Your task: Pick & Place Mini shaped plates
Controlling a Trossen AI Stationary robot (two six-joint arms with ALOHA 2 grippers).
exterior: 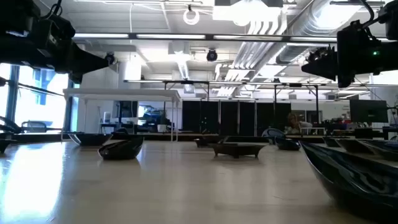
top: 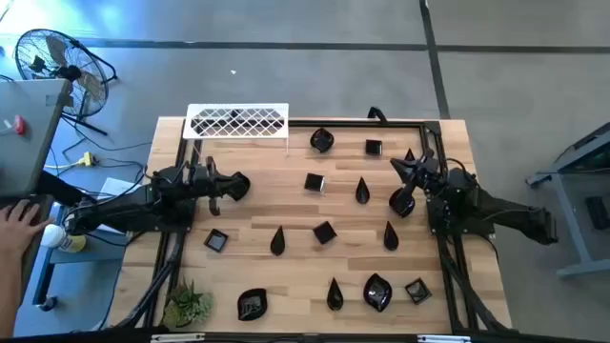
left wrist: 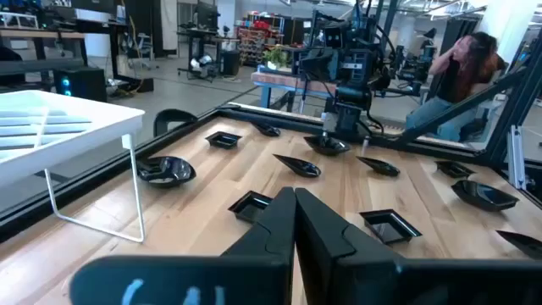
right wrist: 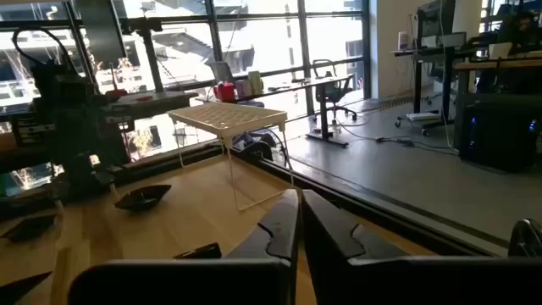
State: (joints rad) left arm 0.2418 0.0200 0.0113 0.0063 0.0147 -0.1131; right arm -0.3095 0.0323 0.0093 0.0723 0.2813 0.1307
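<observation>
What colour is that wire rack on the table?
White wire rack, clearest in the high view.

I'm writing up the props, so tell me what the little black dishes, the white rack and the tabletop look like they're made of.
The mini shaped plates look like glazed ceramic or hard plastic: glossy black with bright highlights; which one, I can't tell. The white rack looks like coated metal wire: thin legs, open lattice top. The table looks like wood with a smooth light finish: pale planks with visible grain.
</observation>
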